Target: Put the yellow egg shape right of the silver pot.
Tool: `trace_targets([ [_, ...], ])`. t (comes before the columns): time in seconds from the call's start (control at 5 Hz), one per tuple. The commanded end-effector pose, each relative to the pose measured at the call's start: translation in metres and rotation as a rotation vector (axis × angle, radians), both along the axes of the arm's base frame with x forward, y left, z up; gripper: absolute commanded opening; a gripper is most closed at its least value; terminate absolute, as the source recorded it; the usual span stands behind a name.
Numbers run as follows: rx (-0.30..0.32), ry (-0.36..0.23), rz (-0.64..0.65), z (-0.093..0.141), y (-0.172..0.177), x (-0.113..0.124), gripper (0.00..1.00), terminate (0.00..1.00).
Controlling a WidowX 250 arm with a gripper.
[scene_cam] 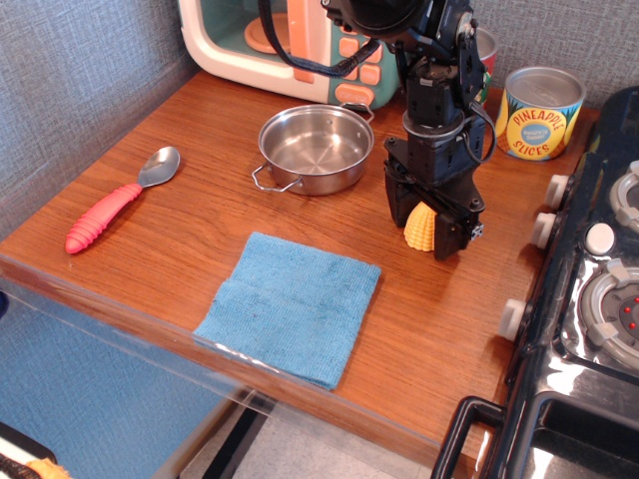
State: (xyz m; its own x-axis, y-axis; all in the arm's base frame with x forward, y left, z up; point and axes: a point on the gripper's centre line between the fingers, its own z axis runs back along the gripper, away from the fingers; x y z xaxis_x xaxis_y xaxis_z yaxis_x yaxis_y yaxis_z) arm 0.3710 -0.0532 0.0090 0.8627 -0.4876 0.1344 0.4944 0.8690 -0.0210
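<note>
Tool [423,226] pointed down over the tabletop [200,220], jaws closed narrow around the yellow egg shape [420,229], one black finger on each side. Egg's ridged lower half shows between the fingers, low over the wood; cannot tell if its base touches.

Silver pot [316,148] sits apart from the egg, at about 10 o'clock from it, open and upright, one wire loop handle toward the front left.

Blue cloth [292,305] lies flat at about 8 o'clock from the egg, near the front edge. Red-handled spoon [115,203] far off at 9 o'clock, bowl up toward the back.

Toy microwave [300,40] at 12 o'clock from the pot, against the wall. Pineapple tin [539,113] at 1 o'clock from the tool. Stove [589,299] along the right side, knobs facing the wood.
</note>
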Motion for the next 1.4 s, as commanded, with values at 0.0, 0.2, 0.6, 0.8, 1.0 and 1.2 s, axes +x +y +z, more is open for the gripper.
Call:
trace_targets([
  [0.0, -0.090, -0.136, -0.007, 0.080, 0.009, -0.016, 1.00, 0.00],
  [0.2, -0.072, -0.215, 0.051, 0.129, 0.026, -0.046, 1.00, 0.00],
  [0.6, 0.059, -0.190, 0.244, 0.161, 0.078, -0.109, 1.00, 0.00],
  [0.8, 0.055, -0.112, 0.285, 0.150, 0.099, -0.127, 1.00, 0.00],
  [1.0, 0.051, -0.056, 0.269, 0.141, 0.108, -0.137, 1.00, 0.00],
  [1.2, 0.062, 0.013, 0.226, 0.133, 0.116, -0.145, 1.00, 0.00],
])
